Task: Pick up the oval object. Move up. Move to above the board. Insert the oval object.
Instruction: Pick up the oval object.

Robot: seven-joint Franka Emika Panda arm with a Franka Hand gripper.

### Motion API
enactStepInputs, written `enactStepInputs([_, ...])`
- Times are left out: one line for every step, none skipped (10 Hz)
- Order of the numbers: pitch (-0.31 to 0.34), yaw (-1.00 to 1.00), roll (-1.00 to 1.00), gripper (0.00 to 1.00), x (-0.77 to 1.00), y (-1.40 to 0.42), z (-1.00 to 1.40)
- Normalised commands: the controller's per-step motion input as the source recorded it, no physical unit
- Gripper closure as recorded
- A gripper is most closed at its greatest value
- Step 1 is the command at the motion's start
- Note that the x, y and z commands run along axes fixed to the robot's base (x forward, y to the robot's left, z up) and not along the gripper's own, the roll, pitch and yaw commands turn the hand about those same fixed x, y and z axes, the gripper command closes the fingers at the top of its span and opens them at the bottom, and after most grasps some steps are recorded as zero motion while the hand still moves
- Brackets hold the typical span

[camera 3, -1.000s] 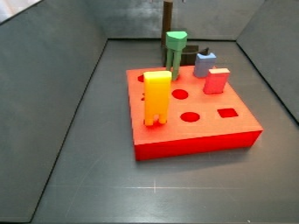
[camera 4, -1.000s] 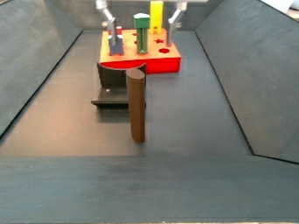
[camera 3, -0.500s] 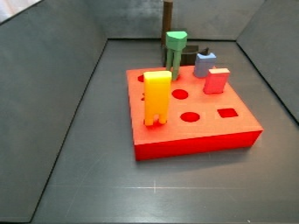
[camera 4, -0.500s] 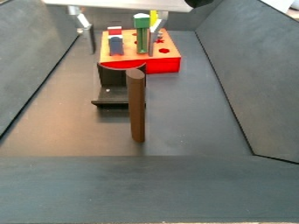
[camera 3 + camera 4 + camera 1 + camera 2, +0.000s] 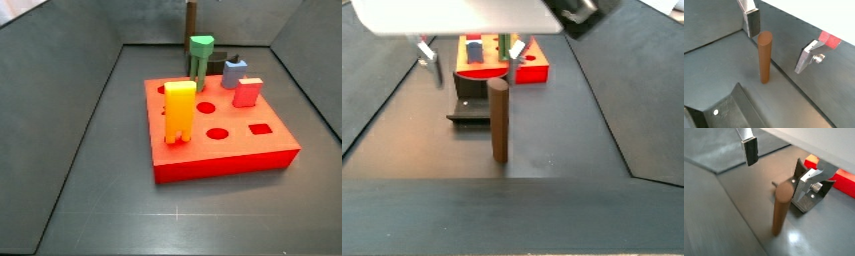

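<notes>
In a side view the gripper (image 5: 469, 57) hangs well above the floor, its fingers (image 5: 429, 52) spread wide and grasping nothing. Just nearer stands the oval object (image 5: 498, 122), upright with its long axis vertical, alone on the dark floor (image 5: 556, 140) with open room all round it (no writing shows on it). The fixture (image 5: 469, 106) sits just beyond it, and the board (image 5: 533, 70) farther off.

Gripper (image 5: 779, 40) jaws spread wide, holding nothing. Silver fingers (image 5: 749, 148) with dark pads point downward; wrist overhead in a side view.
</notes>
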Motion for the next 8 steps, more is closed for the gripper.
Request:
enactStepInputs([0.000, 0.67, 0.00, 0.00, -0.27, 0.00, -0.10])
enactStepInputs([0.000, 0.52, 0.00, 0.00, -0.12, 0.00, -0.11])
enactStepInputs([0.097, 0.41, 0.09, 0.00, 0.01, 0.01, -0.26])
enactStepInputs([0.146, 0.33, 0.14, 0.00, 0.11, 0.00, -0.32])
enactStepInputs([0.260, 0.15, 0.21, 0.00, 0.10, 0.00, -0.27])
enactStepInputs([0.346, 0.19, 0.35, 0.00, 0.00, 0.00, -0.05])
enactStepInputs([0.363, 0.19, 0.34, 0.00, 0.00, 0.01, -0.01])
enactStepInputs([0.346, 0.12, 0.29, 0.00, -0.01, 0.04, -0.06])
